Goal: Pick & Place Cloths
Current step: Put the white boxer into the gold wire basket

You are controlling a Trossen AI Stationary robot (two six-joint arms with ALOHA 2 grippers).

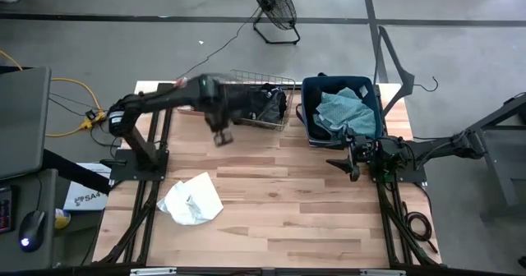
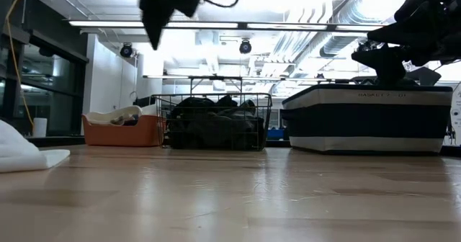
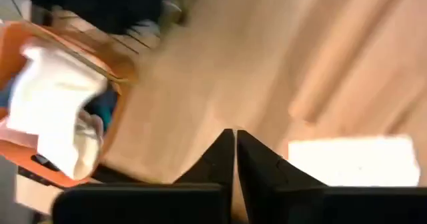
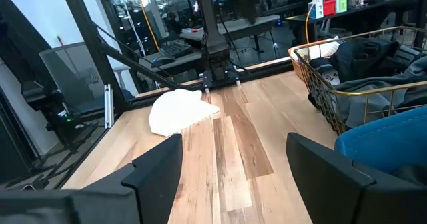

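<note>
A white cloth lies crumpled and flat on the wooden table near its left edge, also in the low view and the right wrist view. Black cloths fill a wire basket at the far edge. A teal cloth lies in the dark blue bin. My left gripper hangs high over the table beside the wire basket, pointing down, shut and empty. My right gripper waits open and level at the table's right side, in front of the bin.
A coral tub holding a white piece stands on the table's far left. A fan and cables are on the floor behind. Bare wood lies between the white cloth and the containers.
</note>
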